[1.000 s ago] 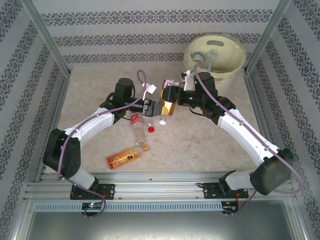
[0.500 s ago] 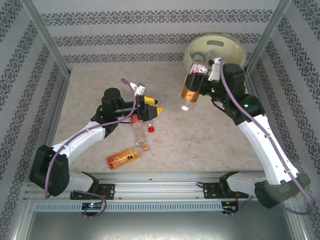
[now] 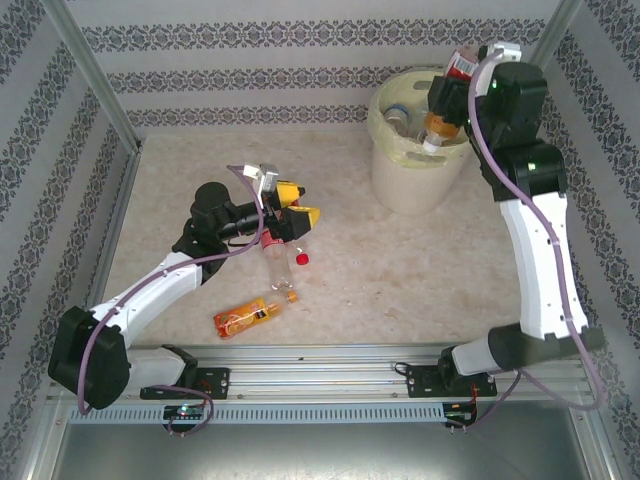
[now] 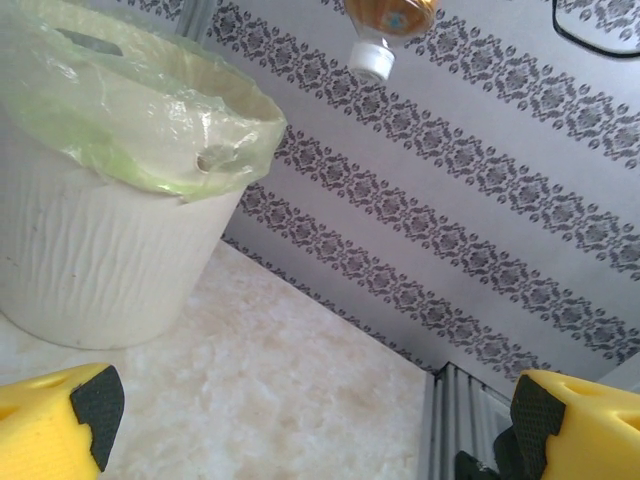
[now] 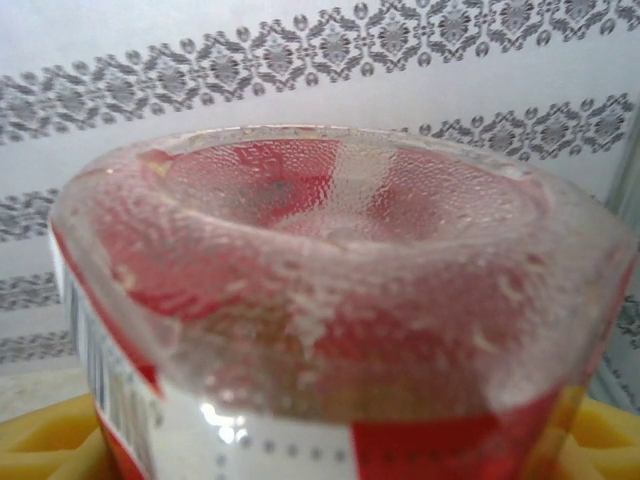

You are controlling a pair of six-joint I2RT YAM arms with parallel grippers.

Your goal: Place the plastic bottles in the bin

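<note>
Top external view: the right gripper [image 3: 448, 97] is clamped on a red-labelled bottle [image 3: 441, 126], held cap-down above the bin [image 3: 408, 185] (apparently with other bottles inside). The left gripper [image 3: 300, 205] stands spread wide above the table [image 3: 400, 270], near a clear bottle [image 3: 280, 262]; an orange bottle [image 3: 245, 317] lies nearer the bases.

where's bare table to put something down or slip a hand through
Widest bare patch: the table between the bin, the right arm and the front rail. Also free: the far strip from the left wall to the bin. Crowded: centre-left, where the clear bottle and orange bottle lie by the open left gripper.
</note>
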